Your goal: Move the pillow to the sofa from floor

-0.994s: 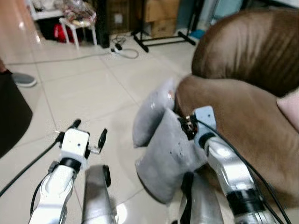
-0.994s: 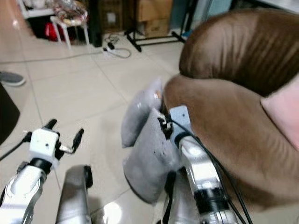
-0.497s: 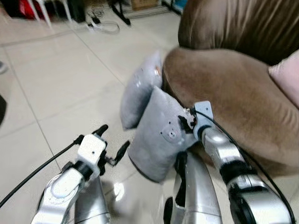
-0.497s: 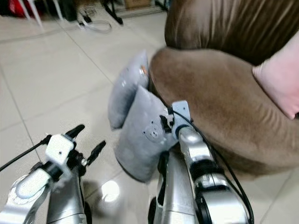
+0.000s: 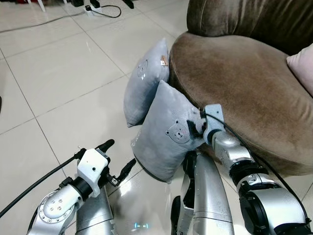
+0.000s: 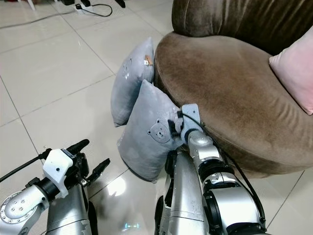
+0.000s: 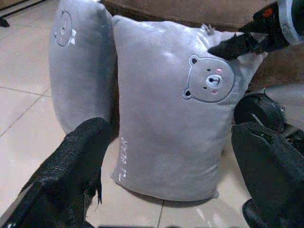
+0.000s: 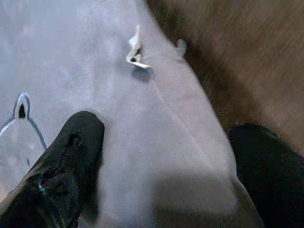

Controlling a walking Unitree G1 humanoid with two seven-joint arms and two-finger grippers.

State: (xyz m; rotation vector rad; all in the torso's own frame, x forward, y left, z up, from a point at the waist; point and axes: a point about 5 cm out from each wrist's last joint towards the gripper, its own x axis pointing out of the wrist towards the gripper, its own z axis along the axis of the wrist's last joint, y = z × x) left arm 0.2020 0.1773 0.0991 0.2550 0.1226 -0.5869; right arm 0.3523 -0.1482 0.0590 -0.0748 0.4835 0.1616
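Two grey pillows stand on the tiled floor, leaning against the brown sofa (image 5: pixel 234 73). The nearer pillow (image 5: pixel 164 134) bears a small bear face, and the farther pillow (image 5: pixel 144 81) stands behind it. My right gripper (image 5: pixel 197 127) is at the nearer pillow's upper corner by the sofa's edge. In the right wrist view its fingers (image 8: pixel 71 156) are open, one on each side of that corner. My left gripper (image 5: pixel 120 152) is open low over the floor, left of the nearer pillow and apart from it, with the pillow facing it in the left wrist view.
A pink cushion (image 5: pixel 301 63) lies on the sofa seat at the right. A power strip with its cable (image 5: pixel 98 7) lies on the tiles at the back. Bare floor (image 5: pixel 58 83) stretches to the left of the pillows.
The camera has tipped down and come closer to the pillows. My right gripper stays at the nearer pillow's upper corner, and my left gripper now sits lower in the picture.
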